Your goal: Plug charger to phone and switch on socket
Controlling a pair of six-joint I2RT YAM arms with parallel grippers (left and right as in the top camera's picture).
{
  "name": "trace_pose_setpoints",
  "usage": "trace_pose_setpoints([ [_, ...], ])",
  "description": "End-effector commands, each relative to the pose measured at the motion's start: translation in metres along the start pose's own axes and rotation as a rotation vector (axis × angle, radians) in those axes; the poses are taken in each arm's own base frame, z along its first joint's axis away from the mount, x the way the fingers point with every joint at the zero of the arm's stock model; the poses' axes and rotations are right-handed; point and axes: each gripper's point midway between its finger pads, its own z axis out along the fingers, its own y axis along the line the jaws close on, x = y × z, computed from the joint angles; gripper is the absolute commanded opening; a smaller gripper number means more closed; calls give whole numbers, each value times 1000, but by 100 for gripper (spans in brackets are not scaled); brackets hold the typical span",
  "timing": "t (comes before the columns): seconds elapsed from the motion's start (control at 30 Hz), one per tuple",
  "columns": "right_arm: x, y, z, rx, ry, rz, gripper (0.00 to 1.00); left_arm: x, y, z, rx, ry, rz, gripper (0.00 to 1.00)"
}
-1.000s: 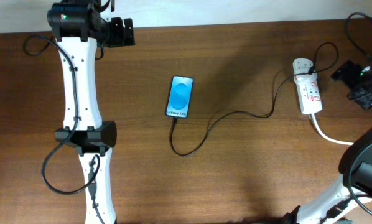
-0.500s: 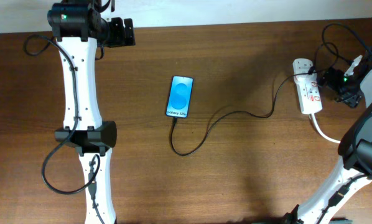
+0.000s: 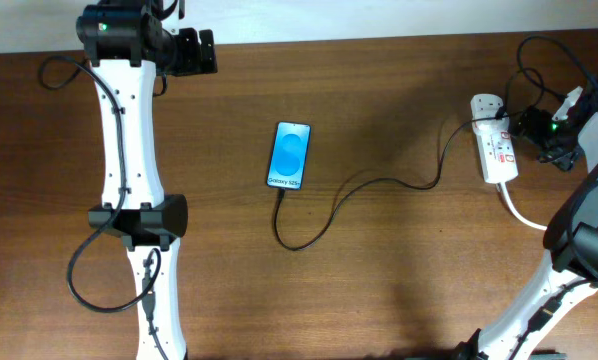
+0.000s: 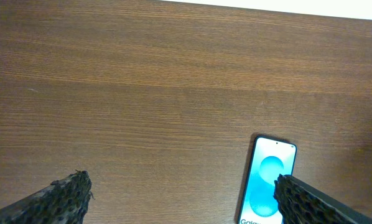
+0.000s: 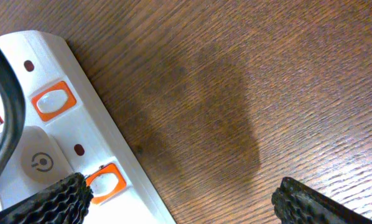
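The phone (image 3: 290, 155) lies flat mid-table, blue screen up; it also shows at the lower right of the left wrist view (image 4: 265, 183). The thin black charger cable (image 3: 379, 183) loops from the phone's bottom edge to a plug on the white socket strip (image 3: 493, 151). My right gripper (image 3: 532, 130) is open, right beside the strip. In the right wrist view its left finger sits at an orange switch (image 5: 106, 182); a second orange switch (image 5: 52, 101) is above. My left gripper (image 3: 205, 52) is open and empty, far back left.
The strip's thick white cord (image 3: 527, 216) runs toward the front right. The robots' own black cables (image 3: 539, 60) loop at the back right. The left arm (image 3: 129, 180) stretches along the left side.
The right gripper moved left from the table's right edge to the socket strip one second ago, then held there. The left arm, phone and cable have not moved.
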Motion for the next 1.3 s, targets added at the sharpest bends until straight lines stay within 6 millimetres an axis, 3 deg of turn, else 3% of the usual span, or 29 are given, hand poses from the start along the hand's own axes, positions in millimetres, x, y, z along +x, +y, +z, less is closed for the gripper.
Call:
trace_pose_setpoints([
  [0.0,17,1,21,9,53,-18,98,0,4,1,-17,1,-12,99],
  [0.1,24,-4,33,15,83,-10,98,0,4,1,-17,1,-12,99],
  [0.87,42,7,29,-46,159,10,98,0,4,1,-17,1,-12,99],
  [0.93,34,11,8,-78,141,23,99,0,4,1,-17,1,-12,100],
  [0.97,25,12,-11,-78,109,24,98,0,4,1,-17,1,-12,99],
  [1.03,11,8,-56,-64,38,60,99,0,4,1,-17,1,-12,99],
  [1.1,5,8,-115,-57,-33,95,99,0,4,1,-17,1,-12,99],
  [1.17,12,14,-148,-58,-49,93,99,0,4,1,-17,1,-12,99],
  [1.27,40,28,-199,-61,-35,87,99,0,4,1,-17,1,-12,100],
])
